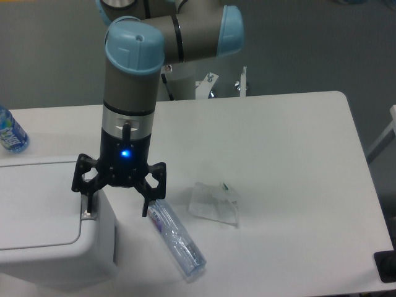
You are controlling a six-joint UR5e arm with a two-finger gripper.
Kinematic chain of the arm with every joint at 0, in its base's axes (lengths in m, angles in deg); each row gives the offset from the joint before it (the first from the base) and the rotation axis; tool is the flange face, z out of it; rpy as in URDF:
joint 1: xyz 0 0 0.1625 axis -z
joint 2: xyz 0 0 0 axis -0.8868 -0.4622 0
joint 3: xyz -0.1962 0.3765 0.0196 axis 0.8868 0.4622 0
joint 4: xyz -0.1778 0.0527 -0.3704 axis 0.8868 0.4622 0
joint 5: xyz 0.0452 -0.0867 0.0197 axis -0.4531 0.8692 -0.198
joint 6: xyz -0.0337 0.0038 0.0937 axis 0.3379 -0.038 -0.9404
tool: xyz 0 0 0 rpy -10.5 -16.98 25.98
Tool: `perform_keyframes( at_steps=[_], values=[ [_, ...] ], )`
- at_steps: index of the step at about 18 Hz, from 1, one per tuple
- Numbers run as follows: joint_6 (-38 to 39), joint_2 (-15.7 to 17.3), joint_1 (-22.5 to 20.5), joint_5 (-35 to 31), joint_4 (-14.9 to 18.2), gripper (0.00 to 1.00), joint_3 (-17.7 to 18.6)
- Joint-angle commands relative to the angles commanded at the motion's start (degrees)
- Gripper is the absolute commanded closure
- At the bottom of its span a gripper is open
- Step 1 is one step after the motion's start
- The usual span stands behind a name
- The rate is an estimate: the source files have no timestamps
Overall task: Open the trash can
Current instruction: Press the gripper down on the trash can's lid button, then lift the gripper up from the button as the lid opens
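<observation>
No text, number or brand is legible. The bottle lying near the centre (175,241) carries a red-and-blue label and the bottle at the far left edge (10,131) a blue-green one, but the print on both is too blurred to read.

A white trash can (43,229) with a grey latch (88,215), a black hand (116,197) lit by 1 blue light, a grey arm (133,80) capped pale blue, and a white surface (291,185) are shown.
</observation>
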Motion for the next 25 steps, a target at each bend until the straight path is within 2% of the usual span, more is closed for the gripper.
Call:
perform_keyframes(
  at_steps=[18, 23, 25],
  values=[
    [0.09, -0.44, -0.35, 0.00, 0.09, 0.00, -0.96],
    [-0.61, 0.44, -5.00, 0.00, 0.26, 0.00, -5.27],
    [-5.59, 1.57, -6.85, -0.09, 0.70, 0.00, -5.54]
  ],
)
